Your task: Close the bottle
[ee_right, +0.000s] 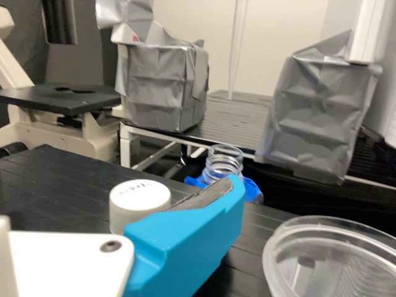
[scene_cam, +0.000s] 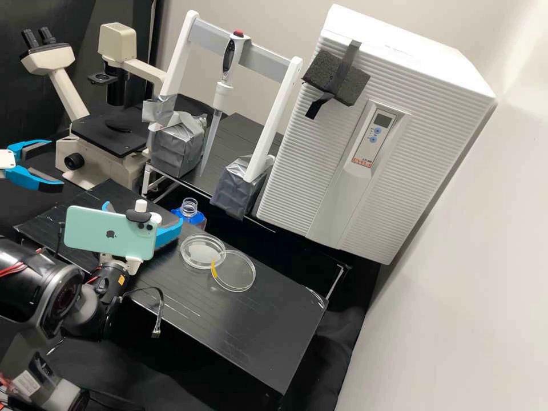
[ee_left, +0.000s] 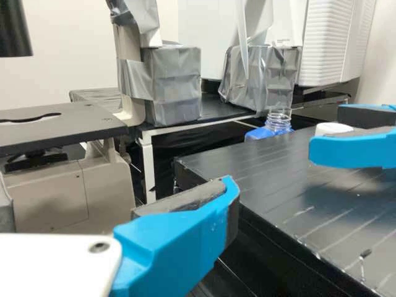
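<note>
We find the right end effector (scene_cam: pixel 160 222) open and empty by the cap (ee_right: pixel 139 197), held low over the worktop (scene_cam: pixel 257 319) near the open bottle (scene_cam: pixel 189 209) at its far edge. The left end effector (scene_cam: pixel 51 164) waits well aside, spread apart and empty

One bottle (scene_cam: pixel 190 210) stood by the worktop's far edge, and there was one white cap (scene_cam: pixel 140 205). Two petri dishes lay mid-worktop, the first dish (scene_cam: pixel 201 251) and the second dish (scene_cam: pixel 234 272). Beyond the far edge were one pipette (scene_cam: pixel 220 97), one microscope (scene_cam: pixel 94 140), one white machine (scene_cam: pixel 371 142) and two tape-wrapped blocks, the microscope-side block (scene_cam: pixel 174 142) and the machine-side block (scene_cam: pixel 238 187). There was one mint-green phone (scene_cam: pixel 108 233).
</note>
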Robot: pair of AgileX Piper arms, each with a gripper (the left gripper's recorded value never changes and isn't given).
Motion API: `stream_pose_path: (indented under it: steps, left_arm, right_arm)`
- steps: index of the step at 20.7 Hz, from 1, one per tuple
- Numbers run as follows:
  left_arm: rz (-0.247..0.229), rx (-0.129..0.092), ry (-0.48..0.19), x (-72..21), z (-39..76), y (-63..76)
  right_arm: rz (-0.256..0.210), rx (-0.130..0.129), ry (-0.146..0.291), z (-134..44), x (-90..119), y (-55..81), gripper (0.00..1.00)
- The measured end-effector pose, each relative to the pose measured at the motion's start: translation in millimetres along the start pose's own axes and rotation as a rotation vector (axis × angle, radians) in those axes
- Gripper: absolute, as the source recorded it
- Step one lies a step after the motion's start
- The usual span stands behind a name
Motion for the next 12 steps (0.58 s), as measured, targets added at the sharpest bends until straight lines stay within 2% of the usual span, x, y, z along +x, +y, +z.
stream_pose_path:
  steps: [4,5,12]
  left_arm:
    - [-0.005,-0.005,0.001,0.4,-0.7,-1.4]
    - [-0.007,-0.006,0.000,0.8,-0.5,-2.0]
    - [-0.010,-0.009,0.000,1.0,-1.0,-2.9]
  right_arm:
    - [0.021,-0.002,-0.011,1.7,-3.5,3.3,1.00]
    - [0.024,-0.003,-0.011,1.6,-3.7,3.8,0.00]
    - [0.024,-0.003,-0.011,1.5,-4.4,3.7,0.00]
